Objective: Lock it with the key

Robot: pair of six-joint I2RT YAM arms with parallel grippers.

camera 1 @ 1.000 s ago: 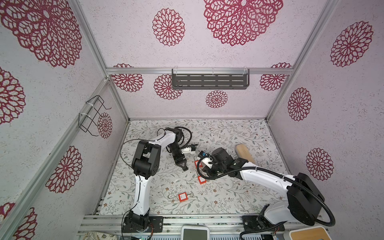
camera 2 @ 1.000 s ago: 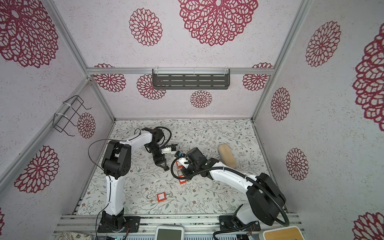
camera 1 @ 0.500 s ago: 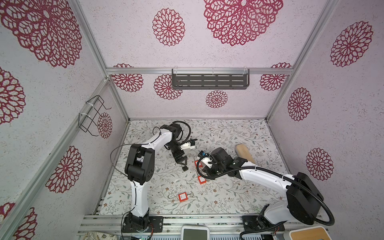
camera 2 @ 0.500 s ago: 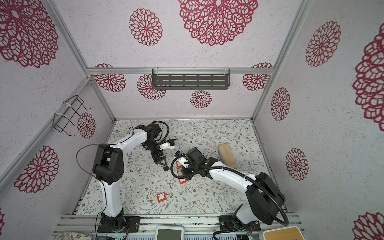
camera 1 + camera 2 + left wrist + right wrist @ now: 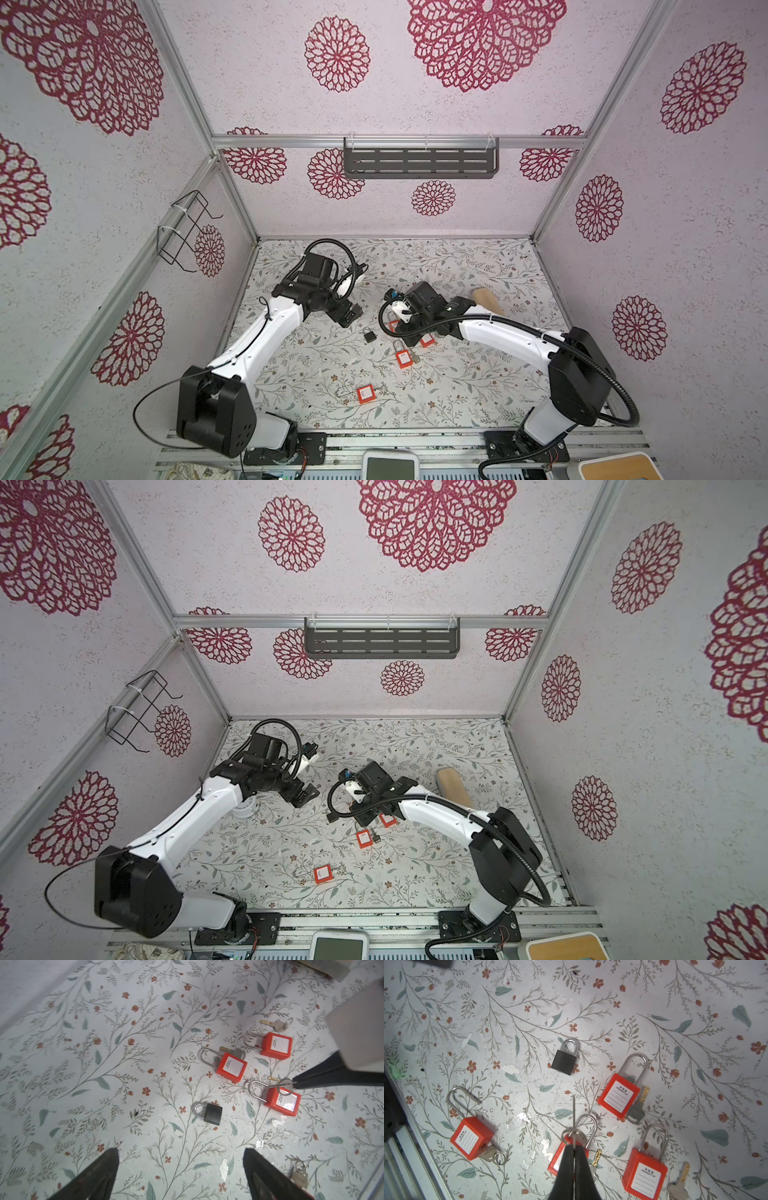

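the floral table fills the floor of the cell, and both white arms reach inward over it from the near edge. the left arm angles toward the middle, and the right arm stretches across to meet it. a tan rounded piece lies on the table just behind the right arm's wrist. the left gripper hangs above the table with its jaws spread wide and nothing between them. the right gripper is pinched tight, low over the cluster of locks. four red padlocks lie flat near it in the right wrist view. one sits apart with its shackle swung open and a key in its base. one lies on top of a grey key, one lies beside it, and one is partly hidden under the closed fingertips. the small black padlock lies flat on the table with its shackle closed. it sits between the two grippers, apart from the red ones and touched by neither. the key is clamped in the right gripper. it shows edge-on as a thin blade sticking out past the tips, with its ring looped at the fingertips, above the hidden red padlock.
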